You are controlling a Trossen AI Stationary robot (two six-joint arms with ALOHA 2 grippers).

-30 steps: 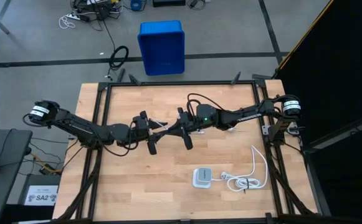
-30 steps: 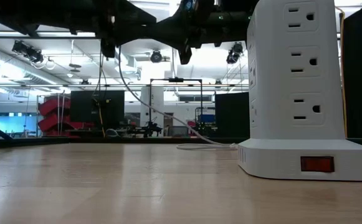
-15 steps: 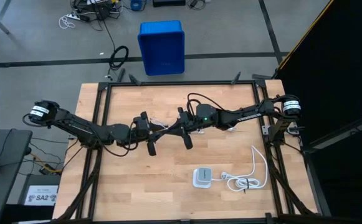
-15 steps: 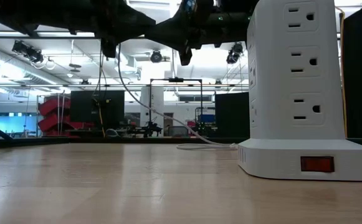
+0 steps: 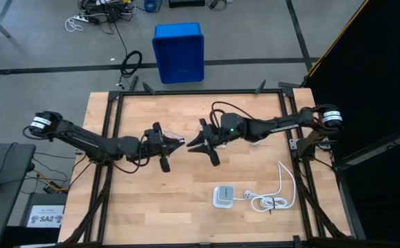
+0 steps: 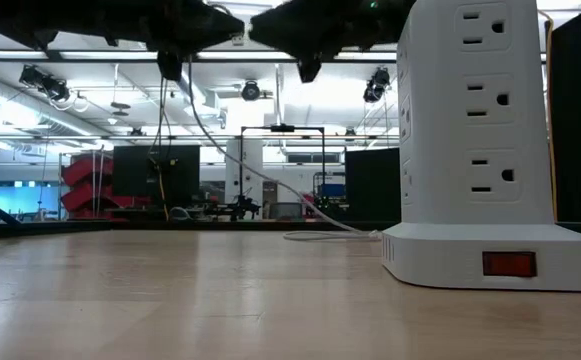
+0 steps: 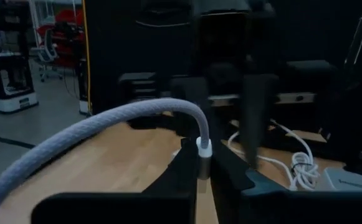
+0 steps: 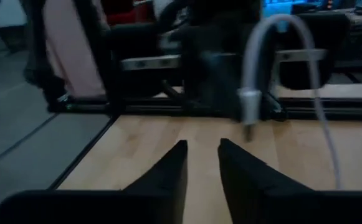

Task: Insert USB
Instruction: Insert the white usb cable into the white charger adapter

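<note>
The USB cable [image 7: 106, 130] is thin, white and braided. Its plug stands between my left gripper's [image 7: 204, 169] fingers. In the low view the cable [image 6: 205, 130] hangs from above and trails down onto the table. My left gripper [image 5: 174, 142] hovers over the table's middle, shut on the plug. My right gripper [image 5: 191, 145] faces it from the right with a small gap between them. It is open and holds nothing [image 8: 202, 152]. The right wrist view shows the plug [image 8: 249, 102] ahead of its fingers. My left gripper pinches the USB cable's plug [image 7: 203, 160] between its two fingertips. The plug stands upright across the fingers, and its white collar [image 7: 204, 146] shows just above them. The cable arcs away from the plug, past the gripper. The plug is lifted clear of the table.
A white power-strip tower [image 5: 222, 196] stands near the table's front right, large in the low view [image 6: 470, 140]. Its bundled white cord [image 5: 268, 202] lies beside it. A blue bin [image 5: 179, 52] sits on the floor beyond the far edge. Bare wood lies to the left and near.
The two grippers were close together over the table's middle and have drawn apart. The right one has moved back toward the table's right edge, the left one slightly toward the left. The plug has passed to the left gripper.
</note>
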